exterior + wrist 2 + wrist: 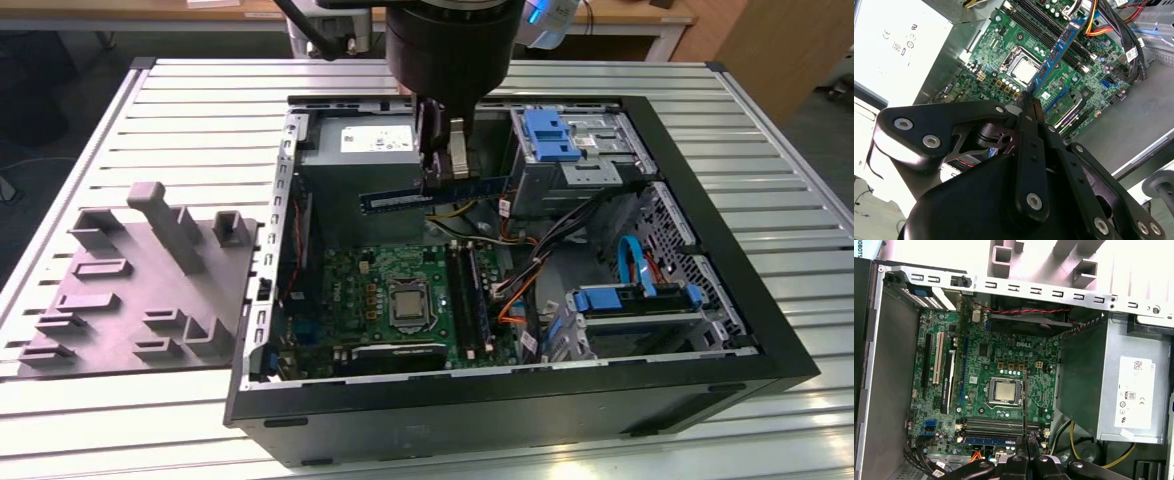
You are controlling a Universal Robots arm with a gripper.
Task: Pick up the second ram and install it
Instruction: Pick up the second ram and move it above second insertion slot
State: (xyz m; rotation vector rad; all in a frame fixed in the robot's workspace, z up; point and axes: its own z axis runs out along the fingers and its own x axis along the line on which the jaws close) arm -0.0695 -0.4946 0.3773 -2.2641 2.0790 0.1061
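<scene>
A claw (447,172) is pinching the second ram (430,197) above the motherboard (354,290) inside an open computer case (534,410). Any tilt in the grip is risking the stick jamming at the memory slots (463,290).

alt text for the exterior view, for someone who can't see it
The gripper holds the second ram, a dark-blue stick, above the open computer case, close to the grey power supply and higher than the green motherboard. A grey moulded tray lies on the slatted table at the exterior view's left.
</scene>
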